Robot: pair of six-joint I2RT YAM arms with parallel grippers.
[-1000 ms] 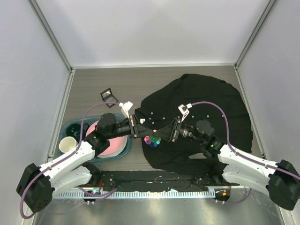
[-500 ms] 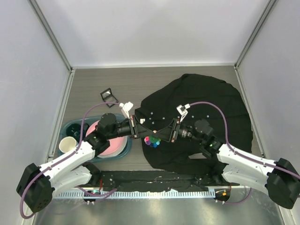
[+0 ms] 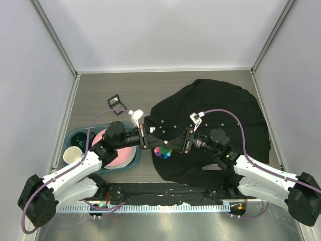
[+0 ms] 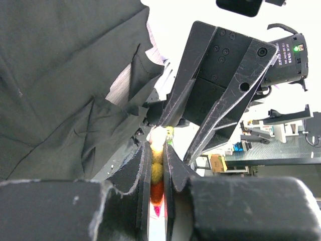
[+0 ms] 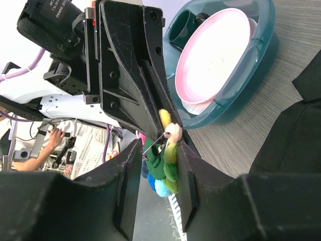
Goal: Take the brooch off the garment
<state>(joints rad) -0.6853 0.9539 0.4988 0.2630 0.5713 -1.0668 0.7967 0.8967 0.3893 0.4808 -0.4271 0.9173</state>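
The brooch (image 3: 162, 150) is held between the two tools at the garment's (image 3: 220, 110) eight o'clock edge, near the middle of the counter (image 3: 150, 85). The left tool (image 4: 157, 145), reaching in from nine o'clock in the top view, is clamped flat on its yellow and red petals. The right tool (image 5: 158, 145), coming from three o'clock, has its jaws apart around the green and blue petals, with a sliver of gap on one side that the thin pin wire crosses. Whether the pin is through the cloth cannot be told. The petals look like soft felt, light and squashy, so they should give under a pinch rather than slip, though hard pulling may tear them. The stiff pin and backing look the better hold, with the limp cloth restrained just beside.
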